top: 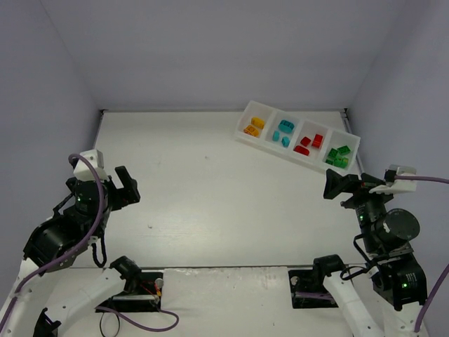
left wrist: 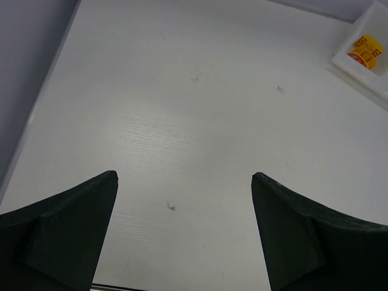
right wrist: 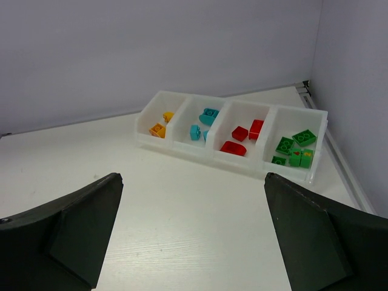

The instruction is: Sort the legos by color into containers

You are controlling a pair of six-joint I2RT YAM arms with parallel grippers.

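The legos lie in the containers, one long white tray of four compartments at the back right. Its compartments hold yellow-orange legos, teal legos, red legos and green legos. The right wrist view shows the tray ahead with the orange, teal, red and green bricks. My right gripper is open and empty, near the tray's green end. My left gripper is open and empty, far left. The left wrist view catches the orange bricks.
White table with grey walls behind and at both sides. A raised strip runs along the table's right edge and left edge. Arm bases and cables sit at the near edge.
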